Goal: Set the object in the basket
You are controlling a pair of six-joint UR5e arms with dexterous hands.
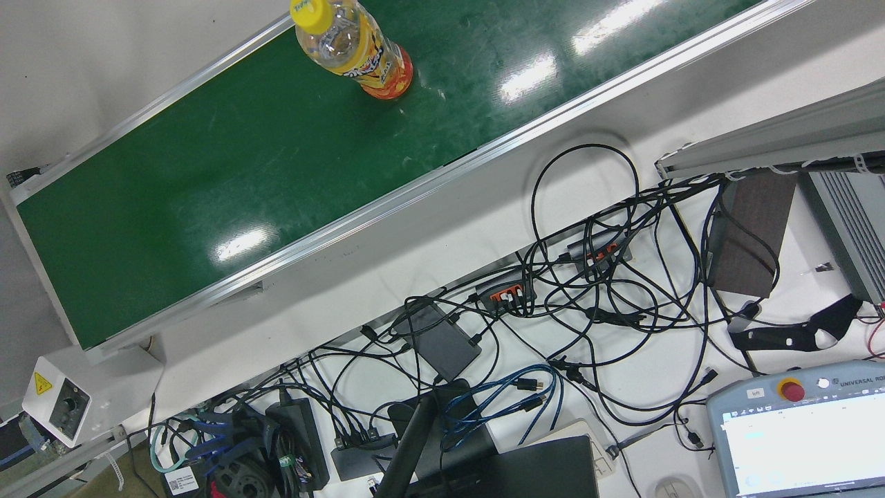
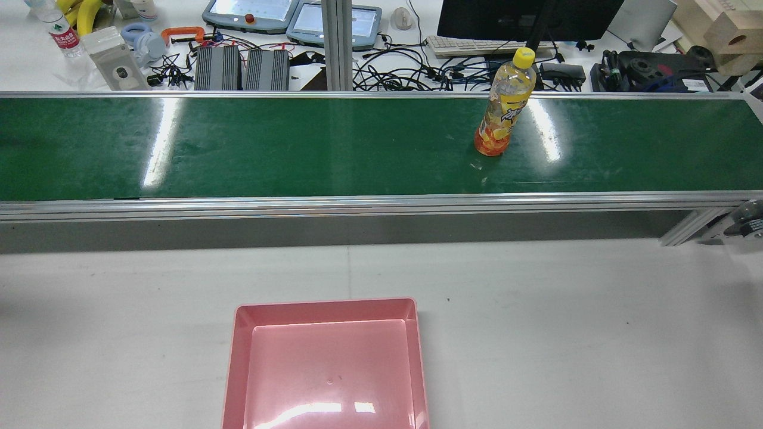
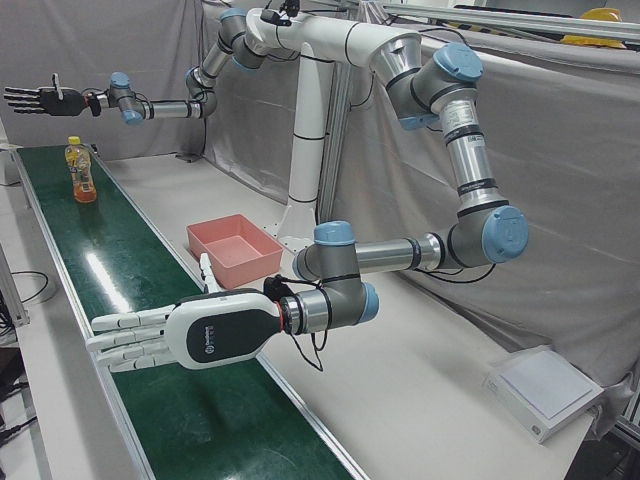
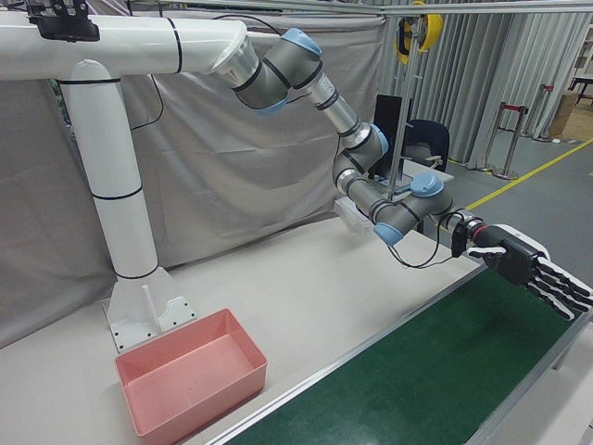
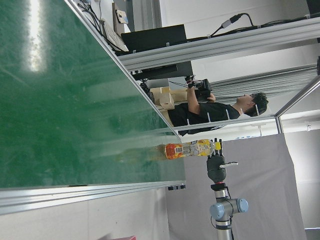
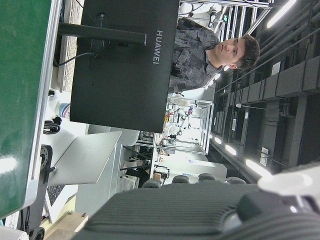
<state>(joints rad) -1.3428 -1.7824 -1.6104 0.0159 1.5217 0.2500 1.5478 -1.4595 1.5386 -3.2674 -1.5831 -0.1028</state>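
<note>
Bottle (image 2: 503,107) with yellow cap stands upright on the green conveyor belt (image 2: 298,143), beyond the pink basket (image 2: 325,363); my left hand (image 3: 170,335) and right hand (image 3: 35,98) hover flat, fingers extended, empty (smooth, tippy plastic; I'd grasp mid-body).

- A bottle (image 2: 503,107) with a yellow cap is standing upright on the green conveyor belt (image 2: 298,146), towards its right part.
- A pink basket (image 2: 326,363) is sitting empty on the white surface (image 2: 566,333), nearer than the belt.
- Cables (image 2: 417,71), a keyboard (image 2: 477,46) and two pendants (image 2: 298,16) are lying beyond the belt.
</note>
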